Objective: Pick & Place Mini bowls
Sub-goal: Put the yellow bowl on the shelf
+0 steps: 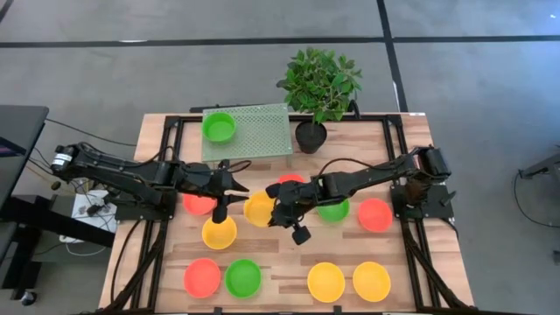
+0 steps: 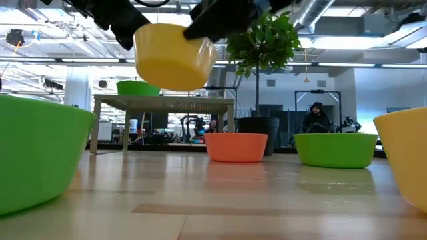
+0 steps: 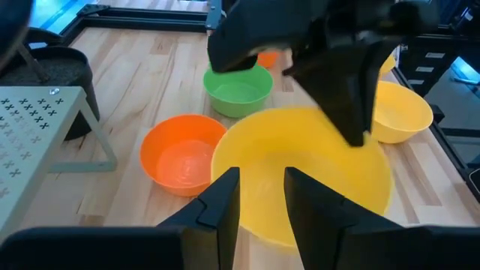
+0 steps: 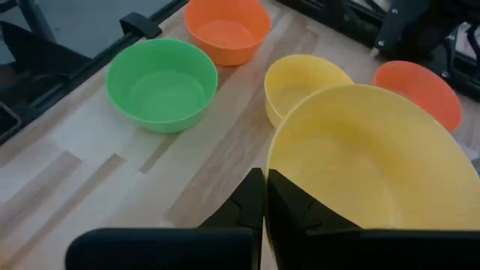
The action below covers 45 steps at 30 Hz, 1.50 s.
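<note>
Yellow plastic hangs in mid-air above the table's centre: one mini bowl (image 2: pixel 175 55) is pinched at its 3 o'clock rim by the right gripper (image 4: pixel 264 196), jaws shut tight on the wall, while the left gripper (image 3: pixel 261 196), fingers parted, is just short of the rim at 9 o'clock. A good handover, judging from this, needs the left fingers to clamp fully before the right lets go, then carry toward the green mesh tray (image 1: pixel 262 131) at 12 o'clock.
</note>
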Motion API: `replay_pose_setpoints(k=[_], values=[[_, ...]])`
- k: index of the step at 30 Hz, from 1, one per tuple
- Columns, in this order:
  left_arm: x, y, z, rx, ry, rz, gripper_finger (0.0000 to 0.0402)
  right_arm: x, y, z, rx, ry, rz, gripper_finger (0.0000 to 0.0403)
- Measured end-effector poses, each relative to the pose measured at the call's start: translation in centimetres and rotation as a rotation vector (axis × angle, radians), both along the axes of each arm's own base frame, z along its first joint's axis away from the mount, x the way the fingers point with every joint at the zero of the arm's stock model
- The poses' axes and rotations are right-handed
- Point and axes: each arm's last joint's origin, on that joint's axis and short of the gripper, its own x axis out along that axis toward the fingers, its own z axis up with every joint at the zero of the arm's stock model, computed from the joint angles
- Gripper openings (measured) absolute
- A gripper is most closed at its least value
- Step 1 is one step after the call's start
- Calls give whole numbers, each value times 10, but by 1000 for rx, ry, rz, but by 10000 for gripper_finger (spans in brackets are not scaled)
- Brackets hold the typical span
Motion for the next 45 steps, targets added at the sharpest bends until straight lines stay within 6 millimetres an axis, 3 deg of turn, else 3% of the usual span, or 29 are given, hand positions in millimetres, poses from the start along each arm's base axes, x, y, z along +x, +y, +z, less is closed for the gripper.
replay_pose_setpoints(k=[6, 25, 35, 38, 45], values=[[0, 0, 1, -1, -7, 0, 106, -1, -3, 17, 8, 81, -33, 2], [4, -1, 9, -19, -106, 1, 106, -1, -20, 14, -42, 99, -31, 4], [7, 2, 15, -217, -161, 74, 106, 2, -43, 28, -58, 73, -71, 5], [3, 6, 20, -303, -185, 117, 105, 3, -52, 31, -58, 72, -95, 6], [-23, 9, 45, -190, -319, 61, 78, 3, -74, 34, -57, 81, -152, 6]])
